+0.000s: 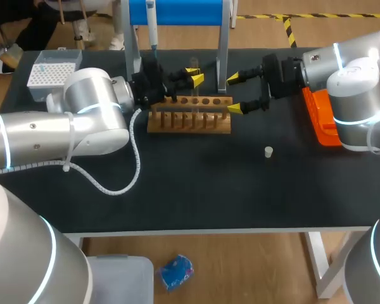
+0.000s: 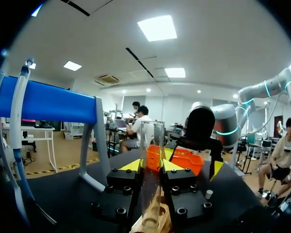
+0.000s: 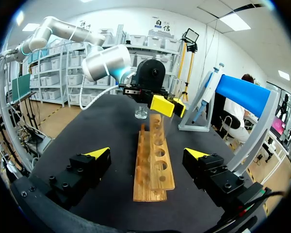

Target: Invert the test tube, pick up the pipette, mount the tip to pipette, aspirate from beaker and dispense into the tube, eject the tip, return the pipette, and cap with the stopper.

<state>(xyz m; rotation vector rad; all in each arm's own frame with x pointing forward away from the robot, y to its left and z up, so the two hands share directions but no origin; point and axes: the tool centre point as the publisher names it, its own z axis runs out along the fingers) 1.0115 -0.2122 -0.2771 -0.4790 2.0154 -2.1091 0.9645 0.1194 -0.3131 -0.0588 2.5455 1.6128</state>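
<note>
A clear test tube (image 2: 152, 145) stands upright between the yellow tips of my left gripper (image 2: 152, 167), which is shut on it. Its lower end sits at a hole of the wooden rack (image 2: 157, 224). From above, the left gripper (image 1: 194, 76) holds the tube (image 1: 194, 95) over the rack (image 1: 189, 120) near its middle. My right gripper (image 1: 234, 94) stands open at the rack's right end, with nothing between its fingers. In the right wrist view that gripper (image 3: 148, 154) straddles the near end of the rack (image 3: 154, 162). The pipette (image 1: 151, 22) hangs on the blue stand (image 1: 177, 11).
A white tip box (image 1: 50, 69) sits at the back left. A small white stopper (image 1: 268, 151) lies on the black table (image 1: 196, 190) right of the middle. An orange tray (image 1: 320, 117) lies under my right arm at the right edge.
</note>
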